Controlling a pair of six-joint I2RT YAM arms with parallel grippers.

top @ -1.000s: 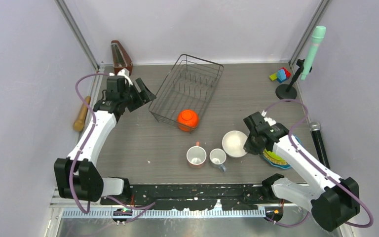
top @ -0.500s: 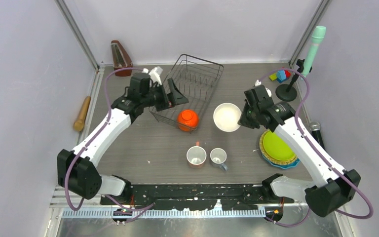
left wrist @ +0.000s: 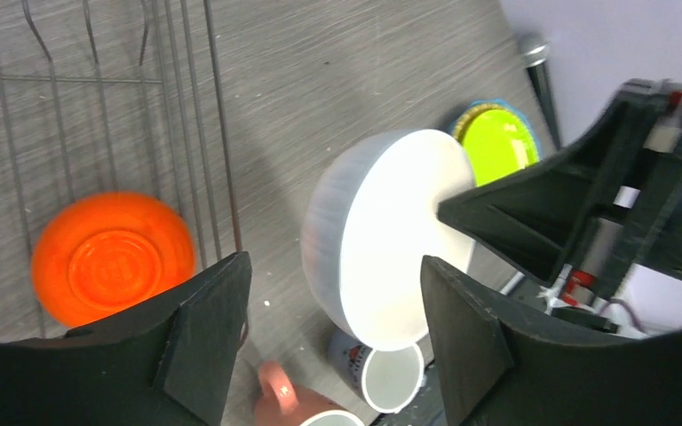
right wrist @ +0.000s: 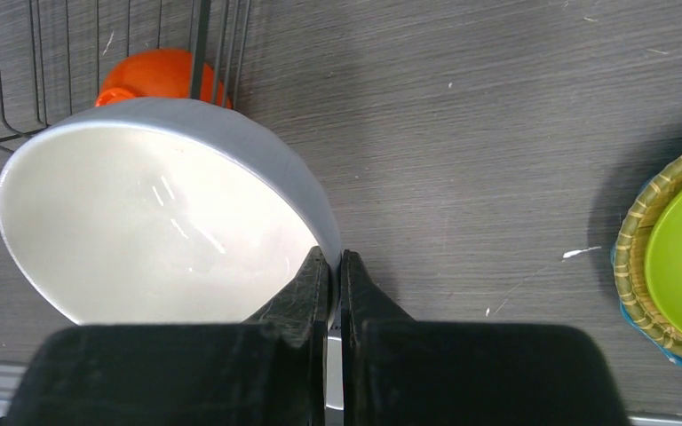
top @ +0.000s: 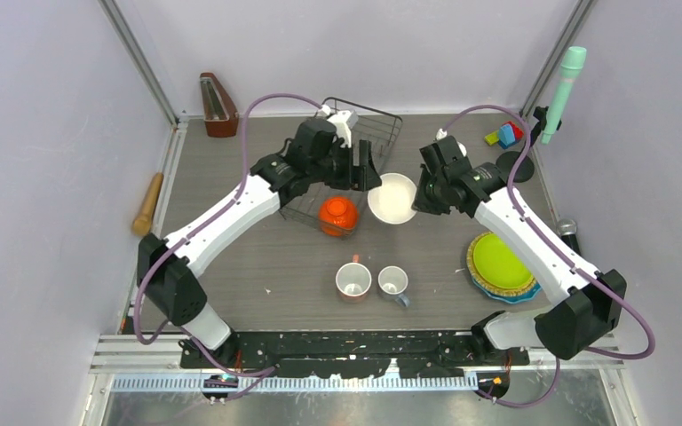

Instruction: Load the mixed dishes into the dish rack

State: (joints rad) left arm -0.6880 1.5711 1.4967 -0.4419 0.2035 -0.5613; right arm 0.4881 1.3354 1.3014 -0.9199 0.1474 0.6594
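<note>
My right gripper (top: 417, 199) is shut on the rim of the white bowl (top: 392, 197) and holds it tilted above the table, beside the black wire dish rack (top: 342, 160). The pinch shows in the right wrist view (right wrist: 330, 262). My left gripper (top: 366, 174) is open, its jaws either side of the bowl (left wrist: 382, 240) without touching it. The orange bowl (top: 338, 216) lies upside down at the rack's near corner. The pink mug (top: 352, 281) and grey mug (top: 392, 282) stand near the front. The lime-green plate (top: 500, 264) tops the plate stack at right.
A brown metronome (top: 218, 105) stands at the far left, and a wooden rolling pin (top: 148, 204) lies by the left wall. Toy blocks (top: 504, 135) and a green microphone on a stand (top: 561, 84) are at the far right, with a black microphone (top: 568, 229) beside the plates.
My right gripper lifted the white bowl off the table and carried it away and left toward the rack. My left arm swung right across the rack to the bowl.
</note>
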